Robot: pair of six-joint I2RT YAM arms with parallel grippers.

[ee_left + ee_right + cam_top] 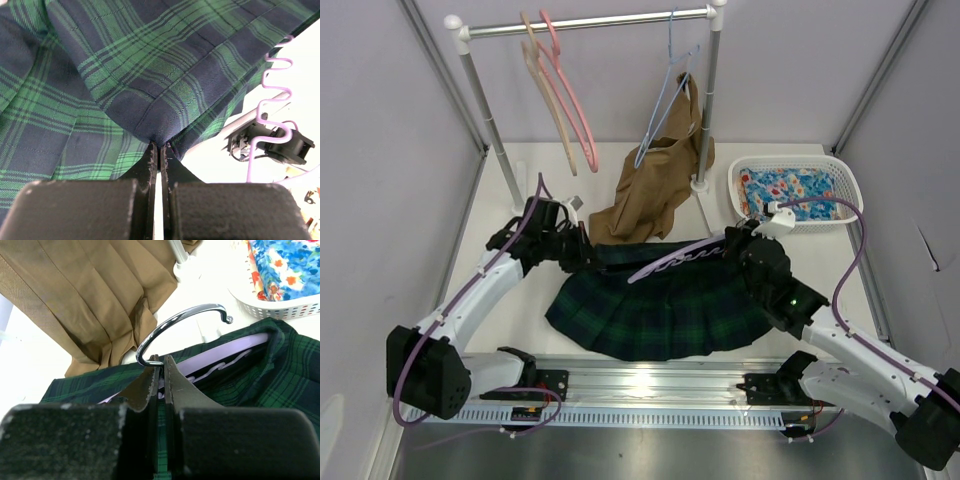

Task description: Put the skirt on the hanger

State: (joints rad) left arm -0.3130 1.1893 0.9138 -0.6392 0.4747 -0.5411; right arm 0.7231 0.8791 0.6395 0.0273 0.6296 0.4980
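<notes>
The dark green and navy plaid skirt lies spread on the table between the arms. My left gripper is shut on a pinched fold of the skirt at its left upper edge, its tips buried in the cloth. The pale lavender hanger slants across the skirt's top, partly tucked under the waistband. My right gripper is shut on the hanger at the base of its chrome hook; its lavender arm runs into the skirt. The hanger's wavy bar shows in the left wrist view.
A clothes rack stands at the back with a pink hanger, a tan hanger and a thin blue hanger carrying a tan-brown garment. A white basket holding blue floral cloth sits back right.
</notes>
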